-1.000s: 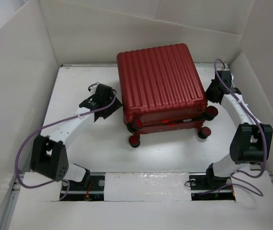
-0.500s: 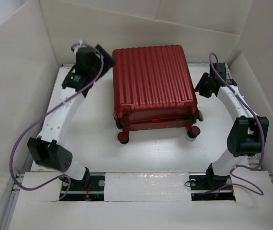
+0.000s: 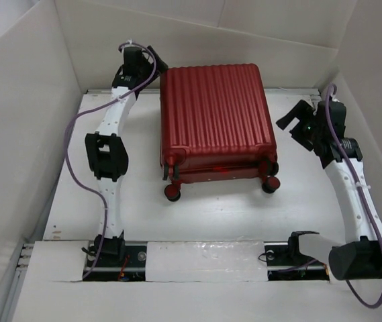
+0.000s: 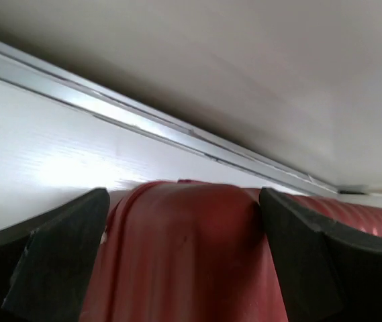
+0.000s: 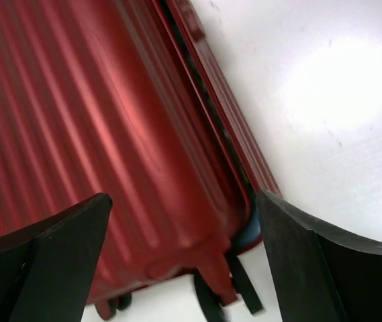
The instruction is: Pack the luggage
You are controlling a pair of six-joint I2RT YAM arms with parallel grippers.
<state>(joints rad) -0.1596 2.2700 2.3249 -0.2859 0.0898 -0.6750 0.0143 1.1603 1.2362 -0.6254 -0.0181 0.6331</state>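
Found the luggage (image 3: 217,117) lying flat on the table (image 3: 123,208), set toward the back, ribbed shell up, wheels (image 3: 172,194) pointing at the arm bases. Ran front to back along its long axis, putting the top end by the rear wall (image 3: 197,40). Looked shut or near enough, with just a sliver of light blue lining (image 5: 248,233) peeking out of the seam (image 5: 204,107) in the right wrist view.

Spotted the left gripper (image 3: 154,67) way out at the far left corner of the case. Showed both fingers (image 4: 56,255) spread wide in the left wrist view, straddling that red corner, clamped on nothing. Couldn't tell about actual contact with the shell.

Saw the right gripper (image 3: 293,129) hanging just beside the right side of the case, roughly halfway along and clear of it. Also spread wide, holding nothing, looking down the side seam toward the wheels.

Guessing the next bit hinged on exactly that: case lying to the right of the left tool and to the left of the right one, bracketed from both sides. Left one clearly nearer, basically on the corner. Would bet on the right-hand seam mattering most for opening or zipping, being in plain sight only from the right wrist.
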